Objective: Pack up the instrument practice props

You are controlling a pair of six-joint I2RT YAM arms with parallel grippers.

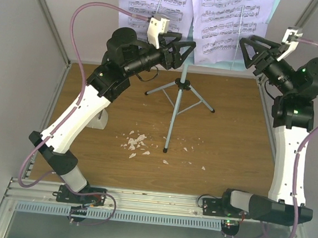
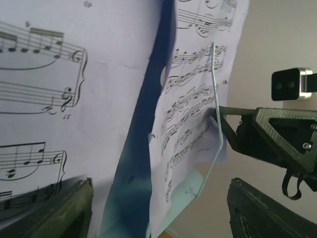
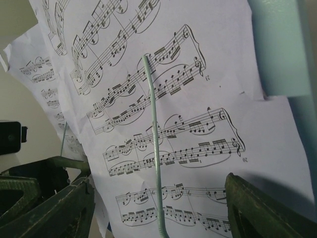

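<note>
**Left gripper (image 1: 188, 50) and right gripper (image 1: 245, 53) face the sheet music, jaws apart**

Both grippers are empty and hang level with the pages at the back of the table. The step in hand looks like stripping the music off first. The next move calls for closing on paper alone, clear of the retaining wire. The light-blue tripod music stand (image 1: 174, 115) is upright with its legs spread. Two pale lavender sheet-music pages (image 1: 229, 19) lie against its desk, each held under a thin wire arm (image 3: 154, 148). White crumbs (image 1: 136, 143) lie scattered near its feet.
</note>
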